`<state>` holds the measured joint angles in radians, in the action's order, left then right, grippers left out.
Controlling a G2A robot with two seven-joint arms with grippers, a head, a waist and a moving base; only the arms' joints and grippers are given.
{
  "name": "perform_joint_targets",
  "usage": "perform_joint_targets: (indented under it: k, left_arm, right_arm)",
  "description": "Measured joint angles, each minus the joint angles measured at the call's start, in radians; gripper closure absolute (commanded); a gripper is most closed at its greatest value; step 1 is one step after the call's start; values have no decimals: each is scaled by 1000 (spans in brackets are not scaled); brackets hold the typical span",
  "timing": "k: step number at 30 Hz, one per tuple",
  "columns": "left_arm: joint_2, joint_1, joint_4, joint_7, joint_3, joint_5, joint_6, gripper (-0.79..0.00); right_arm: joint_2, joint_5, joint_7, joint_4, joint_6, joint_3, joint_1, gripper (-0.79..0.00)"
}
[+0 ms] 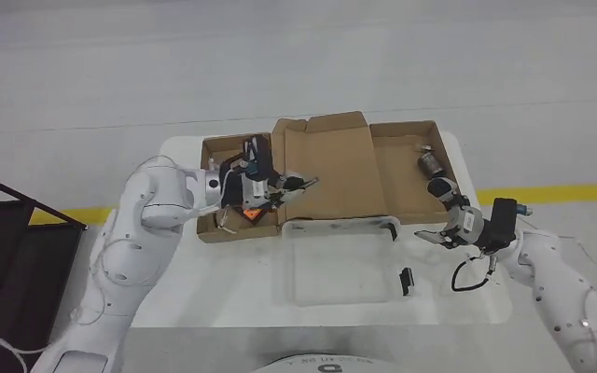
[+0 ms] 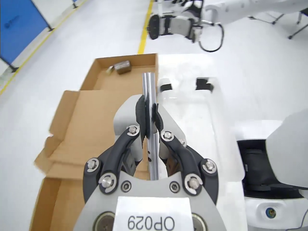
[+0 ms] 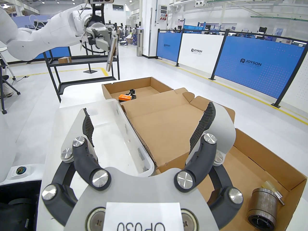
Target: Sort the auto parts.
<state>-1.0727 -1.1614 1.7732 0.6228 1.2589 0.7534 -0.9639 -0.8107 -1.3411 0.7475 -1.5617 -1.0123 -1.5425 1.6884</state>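
The left claw (image 2: 148, 115) is closed on a chrome rod (image 2: 149, 85). Both pads bear on its sides, and the rod runs lengthwise through the grip, from the palm out past the fingertips. This hold appears chosen to stop a smooth round bar from rolling or swinging. The claw hangs above the left box (image 1: 219, 149), where an orange part (image 3: 124, 96) and a black part (image 3: 132, 92) lie below it. The height probably keeps the rod clear of the cardboard walls. Ahead of the rod tip lies the flap (image 2: 96, 111), with the right box (image 2: 134, 60) beyond it. A clear tray (image 2: 190, 111) sits beside the claw. The right claw (image 3: 146, 121) is spread wide and holds nothing. It hovers at the near edge of the right box, just beside the bearing (image 3: 262, 204) on that box's floor. This looks like a ready position for the next pick. A loose piece (image 1: 406, 280), small and black, lies on the table near this claw, next to the tray. Each claw carries a white printed tag (image 2: 150, 217) on its base — likely a unit identifier. Blue panels (image 3: 259, 63) in the hall behind also bear print.
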Motion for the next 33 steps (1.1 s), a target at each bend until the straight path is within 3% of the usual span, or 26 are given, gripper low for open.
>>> perform_joint_targets:
  k: [4, 8, 18, 26, 30, 33]
  left_arm:
    - [16, -36, -48, -38, 100, 49, 16, 0]
    - [21, -45, -138, -90, 129, 81, 21, 0]
    - [-2, 74, -459, -180, 9, 109, 71, 0]
    - [-25, 162, -642, -235, -74, 83, 99, 0]
    - [-40, 182, -750, -276, -92, -71, 63, 0]
    - [-47, 209, -819, -239, -111, -184, 60, 0]
  right_arm:
    - [0, 0, 0, 0, 0, 0, 0, -785]
    - [0, 0, 0, 0, 0, 0, 0, -785]
    - [0, 0, 0, 0, 0, 0, 0, -785]
    - [0, 0, 0, 0, 0, 0, 0, -785]
    - [0, 0, 0, 0, 0, 0, 0, -785]
    - [0, 0, 0, 0, 0, 0, 0, -785]
